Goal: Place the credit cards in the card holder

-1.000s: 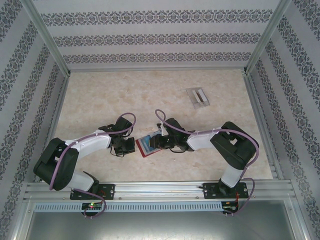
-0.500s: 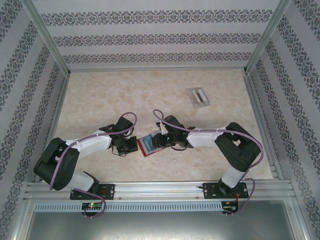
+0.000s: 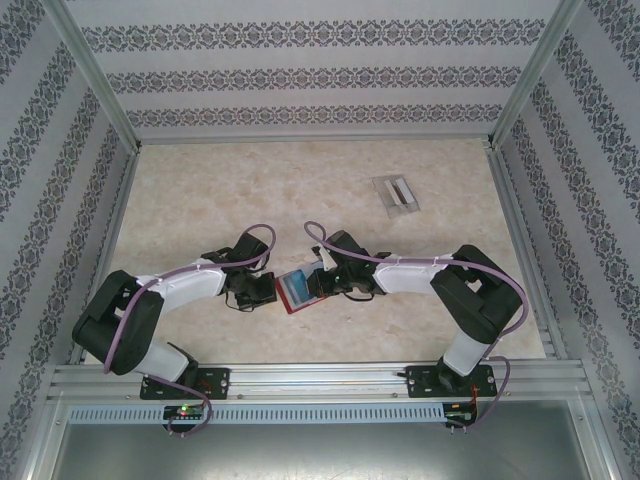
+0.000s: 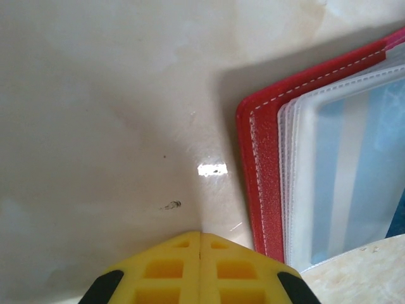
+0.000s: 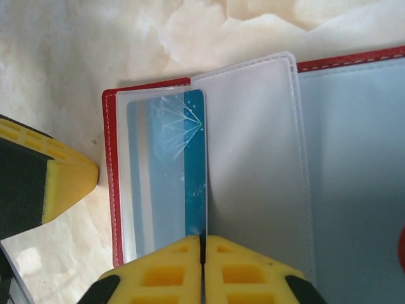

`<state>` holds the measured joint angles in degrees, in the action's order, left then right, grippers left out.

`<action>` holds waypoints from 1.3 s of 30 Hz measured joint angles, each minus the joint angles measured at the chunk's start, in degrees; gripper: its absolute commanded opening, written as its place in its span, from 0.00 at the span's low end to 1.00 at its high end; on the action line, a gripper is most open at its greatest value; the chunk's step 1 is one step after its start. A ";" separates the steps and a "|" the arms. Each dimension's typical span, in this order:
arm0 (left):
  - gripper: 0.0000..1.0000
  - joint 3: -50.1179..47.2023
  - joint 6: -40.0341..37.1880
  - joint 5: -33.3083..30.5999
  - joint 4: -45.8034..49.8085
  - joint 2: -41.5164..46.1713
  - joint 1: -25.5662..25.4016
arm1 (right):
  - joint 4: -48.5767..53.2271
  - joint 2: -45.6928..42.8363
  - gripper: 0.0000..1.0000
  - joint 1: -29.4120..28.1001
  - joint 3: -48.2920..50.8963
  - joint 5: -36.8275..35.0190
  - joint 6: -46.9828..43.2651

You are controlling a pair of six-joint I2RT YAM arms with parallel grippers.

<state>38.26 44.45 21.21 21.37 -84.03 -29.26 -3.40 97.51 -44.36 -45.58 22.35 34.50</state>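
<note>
Pinching blue card [image 5: 166,171] (inside red holder [image 5: 109,190]); R fingers [image 5: 196,248].

On the pale marbled table [image 3: 200,190], the red card holder [image 3: 294,292] lies between the two arms, with the left gripper [image 3: 262,291] just beside its left edge, the right gripper [image 3: 318,284] over its right part, and a translucent grey tray [image 3: 396,193] well apart toward the far right.

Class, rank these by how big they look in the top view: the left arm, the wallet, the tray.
Largest: left arm.
Then wallet and tray: they look about alike, and the wallet is partly hidden, so unranked.
</note>
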 measured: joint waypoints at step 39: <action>0.00 1.53 -0.63 -0.70 1.81 -1.07 -0.37 | 8.39 -5.88 0.45 0.02 -2.03 -5.46 0.83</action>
<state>39.79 43.81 20.51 23.18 -85.10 -29.63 4.99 91.64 -44.34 -47.62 16.88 35.33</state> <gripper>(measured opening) 0.048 0.438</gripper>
